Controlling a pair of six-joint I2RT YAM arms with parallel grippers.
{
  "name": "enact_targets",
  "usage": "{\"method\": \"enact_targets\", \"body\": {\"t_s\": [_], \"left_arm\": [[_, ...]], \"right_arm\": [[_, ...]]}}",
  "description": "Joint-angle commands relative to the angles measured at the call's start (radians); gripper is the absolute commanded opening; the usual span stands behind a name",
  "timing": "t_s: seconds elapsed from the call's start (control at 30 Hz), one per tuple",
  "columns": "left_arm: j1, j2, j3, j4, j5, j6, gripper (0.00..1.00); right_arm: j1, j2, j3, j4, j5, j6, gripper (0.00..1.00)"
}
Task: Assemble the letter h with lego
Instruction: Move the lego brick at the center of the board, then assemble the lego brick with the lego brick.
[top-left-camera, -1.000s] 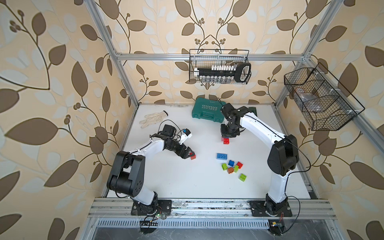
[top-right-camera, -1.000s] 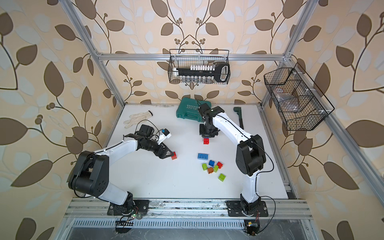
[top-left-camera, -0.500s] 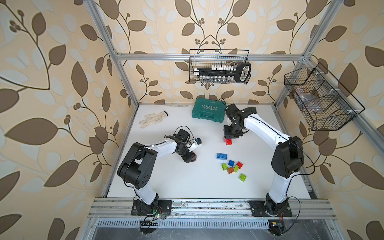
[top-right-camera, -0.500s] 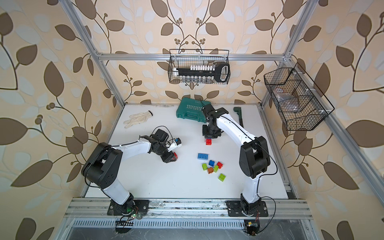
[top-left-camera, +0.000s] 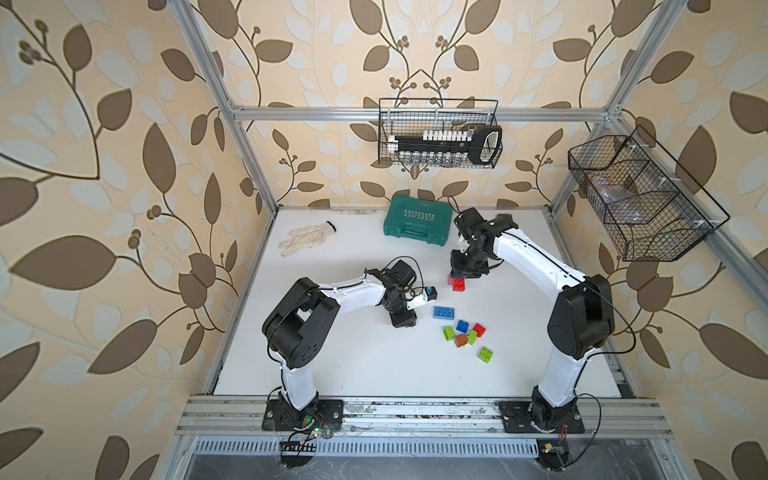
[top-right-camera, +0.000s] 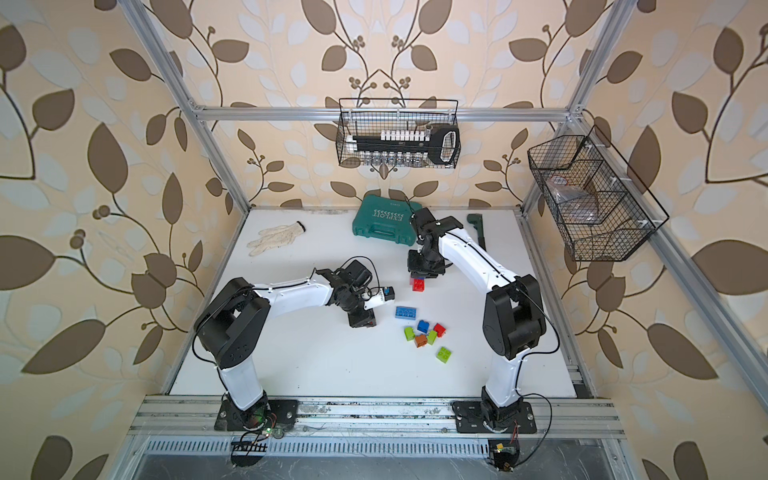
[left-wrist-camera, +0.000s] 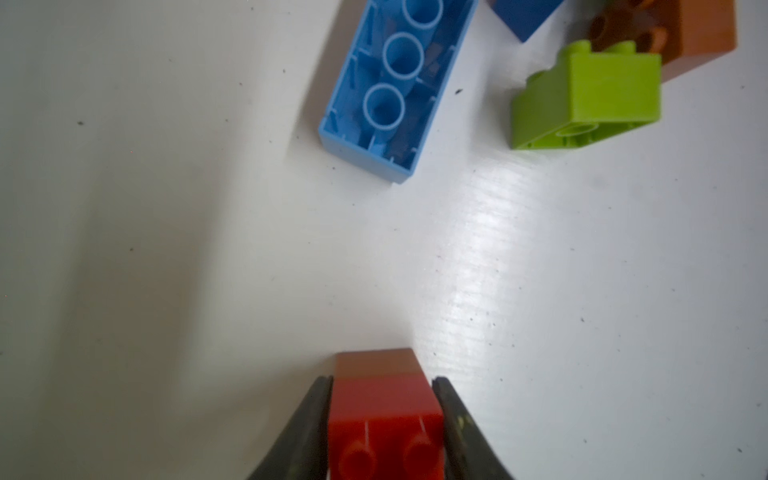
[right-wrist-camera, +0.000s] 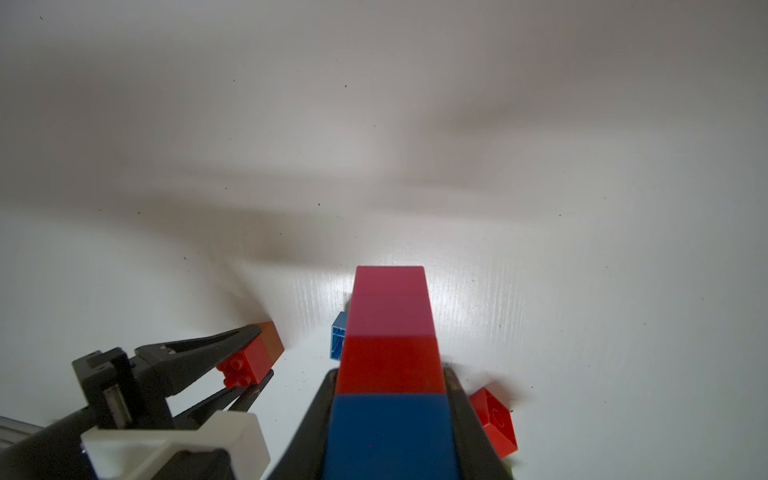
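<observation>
My left gripper (left-wrist-camera: 382, 380) is shut on a red lego brick stacked on an orange one (left-wrist-camera: 384, 399), held low over the table; in both top views the gripper (top-left-camera: 404, 322) hides them. My right gripper (right-wrist-camera: 390, 370) is shut on a column of blue, red and pink lego (right-wrist-camera: 390, 332), pink end down, held above the table. Right of my left gripper lie a long light-blue brick (top-left-camera: 444, 312) turned underside up, then blue (top-left-camera: 462, 326), red (top-left-camera: 479, 330), green (top-left-camera: 449, 333), orange (top-left-camera: 461, 340) and lime (top-left-camera: 485, 354) bricks.
A teal case (top-left-camera: 417, 220) lies at the back of the table behind my right gripper (top-left-camera: 467, 272). A white glove (top-left-camera: 307, 239) lies at the back left. A dark green tool (top-right-camera: 478, 228) lies at the back right. Wire baskets (top-left-camera: 440, 133) hang on the walls.
My left gripper has closed on the red and orange bricks and moved right toward the loose bricks. My right arm has shifted slightly right with its column.
</observation>
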Motion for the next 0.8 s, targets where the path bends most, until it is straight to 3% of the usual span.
{"method": "enact_targets", "body": {"t_s": [0.0,0.07,0.17,0.43,0.57,0.77], "left_arm": [[0.001,-0.033,0.017,-0.045,0.043,0.016,0.65],[0.013,-0.066,0.003,-0.053,0.05,0.018,0.75],[0.072,-0.136,-0.024,-0.08,0.112,0.011,0.82],[0.447,-0.294,-0.126,-0.117,0.348,-0.048,0.88],[0.572,-0.291,-0.162,-0.086,0.343,-0.114,0.87],[0.625,-0.307,-0.224,0.014,0.275,-0.202,0.87]], "right_arm": [[0.015,-0.001,0.004,0.008,-0.034,0.015,0.17],[0.043,0.014,0.026,0.0,-0.014,0.019,0.17],[0.1,0.05,0.071,-0.012,0.001,0.046,0.17],[0.297,0.262,0.284,-0.059,0.075,0.105,0.17],[0.361,0.353,0.384,-0.105,0.126,0.116,0.17],[0.379,0.435,0.449,-0.128,0.117,0.121,0.17]]}}
